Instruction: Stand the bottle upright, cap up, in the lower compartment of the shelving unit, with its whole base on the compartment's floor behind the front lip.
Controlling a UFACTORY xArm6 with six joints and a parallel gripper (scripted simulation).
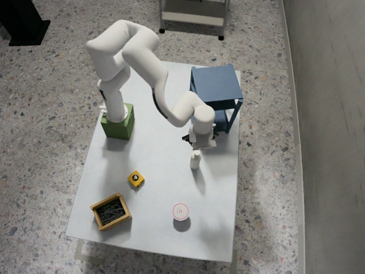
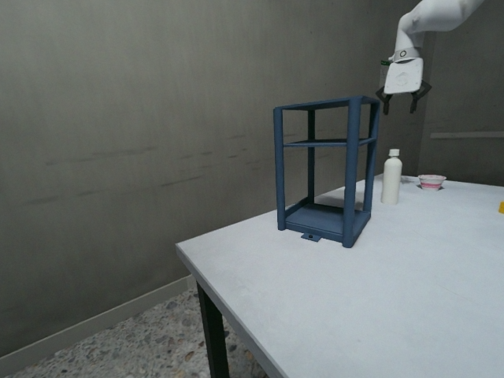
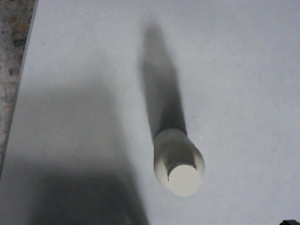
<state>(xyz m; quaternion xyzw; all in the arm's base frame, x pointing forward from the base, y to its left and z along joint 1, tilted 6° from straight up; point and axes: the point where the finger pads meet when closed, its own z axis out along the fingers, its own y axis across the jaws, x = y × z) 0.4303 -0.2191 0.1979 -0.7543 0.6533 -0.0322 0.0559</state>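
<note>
A white bottle (image 1: 195, 160) (image 2: 391, 177) (image 3: 179, 162) stands upright, cap up, on the grey table (image 1: 159, 165) (image 2: 366, 284) a little in front of the blue shelving unit (image 1: 215, 85) (image 2: 352, 171). The shelf's lower compartment (image 2: 321, 217) holds nothing. My gripper (image 2: 400, 106) hangs open and empty well above the bottle; in the top view its black fingers show on either side of its body (image 1: 202, 140). In the wrist view I look down on the bottle's cap from above.
A white bowl with red rings (image 1: 180, 211) (image 2: 431, 181) sits near the table's front edge. A yellow cube (image 1: 136, 178) and a wooden box of dark nails (image 1: 110, 211) lie at the front left. The arm's green base block (image 1: 118, 125) stands at the left.
</note>
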